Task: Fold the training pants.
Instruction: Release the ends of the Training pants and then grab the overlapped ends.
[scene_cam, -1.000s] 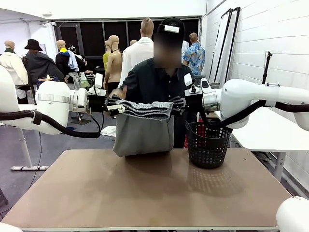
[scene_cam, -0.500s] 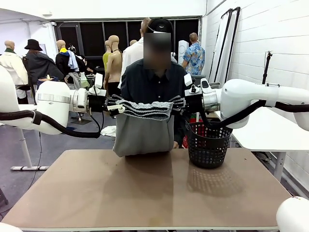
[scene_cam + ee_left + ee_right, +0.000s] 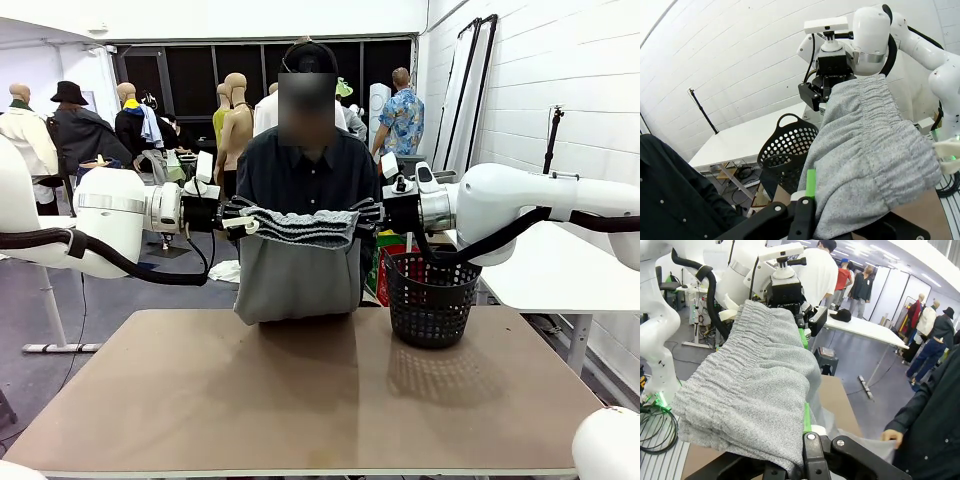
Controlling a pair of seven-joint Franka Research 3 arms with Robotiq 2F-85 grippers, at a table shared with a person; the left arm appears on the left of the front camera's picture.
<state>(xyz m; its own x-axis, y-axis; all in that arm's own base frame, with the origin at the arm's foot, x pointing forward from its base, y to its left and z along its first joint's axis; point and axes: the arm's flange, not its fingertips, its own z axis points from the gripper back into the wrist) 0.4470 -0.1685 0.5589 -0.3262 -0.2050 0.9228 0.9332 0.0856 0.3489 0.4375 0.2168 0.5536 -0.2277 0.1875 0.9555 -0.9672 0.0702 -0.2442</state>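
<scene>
Front view
- training pants (image 3: 298,268) held up in the air over the far part of the table (image 3: 300,400), in front of the person (image 3: 305,170)
- Gathered waistband runs level, left to right, strung between the two grippers. That is the long axis for the next move.
- Cloth hangs straight down from the waistband as a short grey panel. Its lower edge reaches the tabletop near the far edge; cannot tell if it rests there.
- left gripper (image 3: 240,222) is clamped on the left end of the waistband, right gripper (image 3: 365,213) on the right end. Fingers point at each other.
- Neither arm is nearer: the garment lies between them, with open tabletop on the robot's side.
- black basket (image 3: 430,295) stands on the table just right of the hanging cloth, apart from it

Left wrist view
- Own green pad (image 3: 811,181) presses against the grey jersey, jaws closed on it
- Waistband stretches away to the other gripper at its far end

Right wrist view
- Own pad (image 3: 806,415) is closed on the waistband, which bunches over the fingers
- The person's hand (image 3: 890,436) is close to the hanging cloth; contact unclear

Judgement: lowering calls for both arms together, keeping the waistband level
</scene>
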